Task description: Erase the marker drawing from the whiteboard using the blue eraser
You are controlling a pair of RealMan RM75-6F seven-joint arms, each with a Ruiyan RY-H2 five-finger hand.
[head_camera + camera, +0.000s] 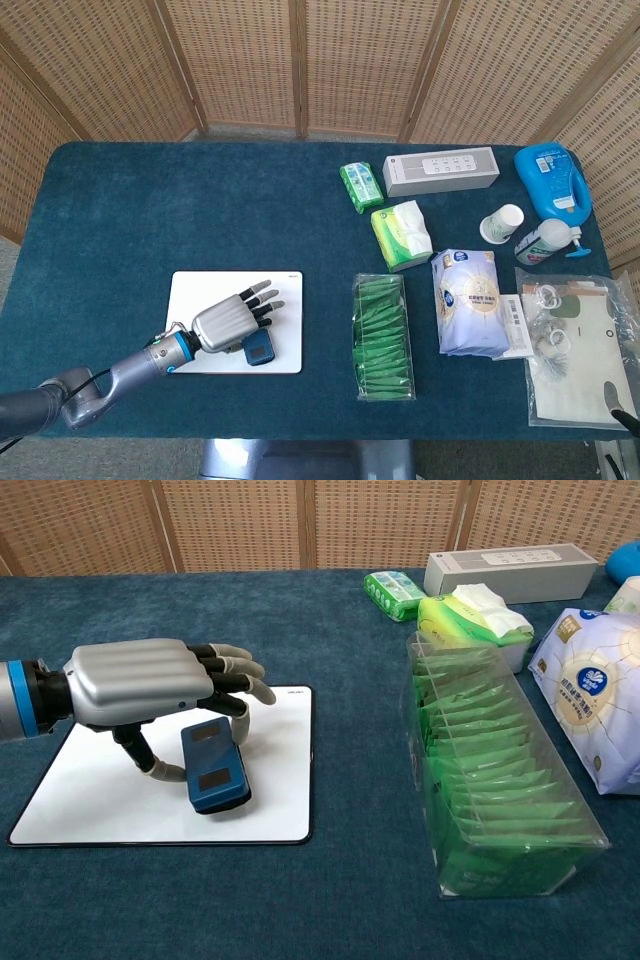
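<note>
Left hand (150,683) pinched the blue eraser (214,766) between thumb and finger, other fingers spread, on the whiteboard's (90,790) near edge.

The white whiteboard (270,770), dark-edged, lies flat on the table, its surface clean. The blue eraser (214,765) with two dark patches rests on it toward the board's 5 o'clock corner, lying lengthwise.
</note>
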